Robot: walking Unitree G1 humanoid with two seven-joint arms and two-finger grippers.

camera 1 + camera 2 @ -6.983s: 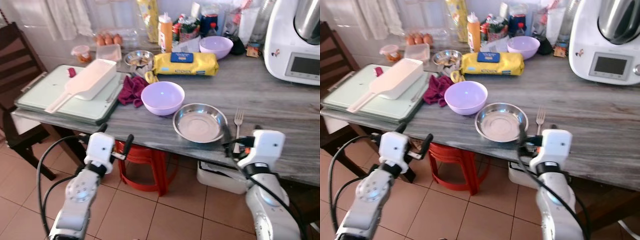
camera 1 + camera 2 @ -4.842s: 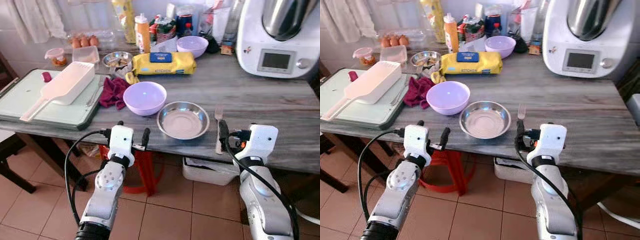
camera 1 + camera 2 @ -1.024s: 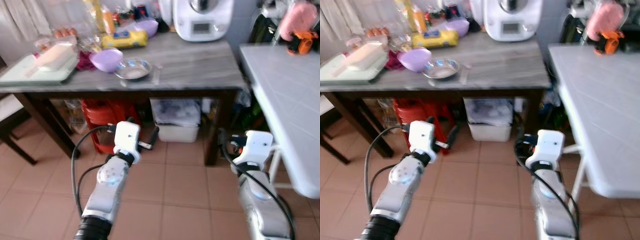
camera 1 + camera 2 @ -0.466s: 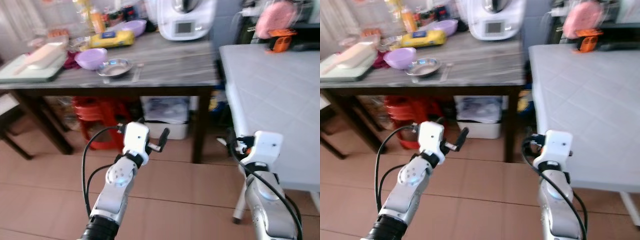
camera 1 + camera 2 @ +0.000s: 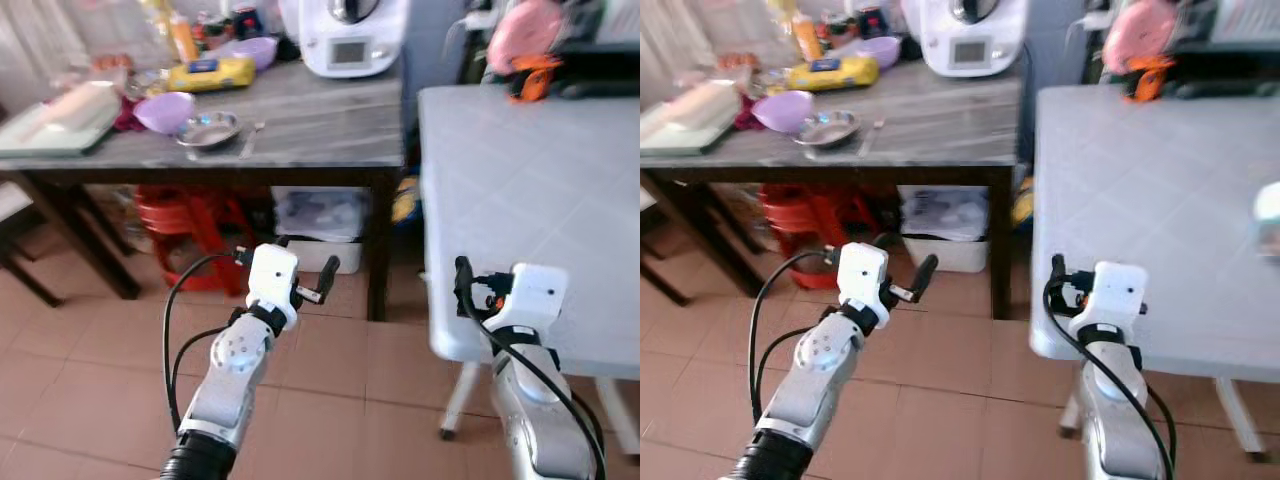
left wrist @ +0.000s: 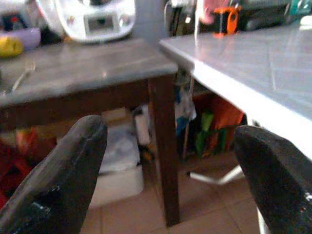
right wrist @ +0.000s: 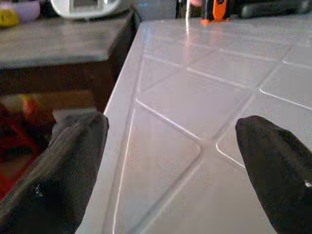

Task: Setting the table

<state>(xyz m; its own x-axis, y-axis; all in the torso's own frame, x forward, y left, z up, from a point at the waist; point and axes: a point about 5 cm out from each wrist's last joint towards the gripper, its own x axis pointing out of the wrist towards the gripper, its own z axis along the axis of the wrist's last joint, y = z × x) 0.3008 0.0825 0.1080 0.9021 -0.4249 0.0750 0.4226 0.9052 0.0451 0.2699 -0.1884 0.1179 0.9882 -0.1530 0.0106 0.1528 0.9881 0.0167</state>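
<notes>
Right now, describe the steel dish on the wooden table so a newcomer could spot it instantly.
Start at the dark wooden table on the robot's left, the one with the white kitchen machine at its far end. Near the table's front edge sits the steel dish, shallow and round. A purple bowl stands on one side of it and a fork lies on the other; the dish is shiny bare metal.

Terracotta tile floor (image 5: 90, 390); dark-legged grey wooden table (image 5: 320, 130) beside white tiled table (image 5: 530, 200).

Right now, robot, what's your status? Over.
Left gripper and right gripper open, empty, low. Round steel dish and fork sit on grey wooden table. White tiled table ahead right.
</notes>
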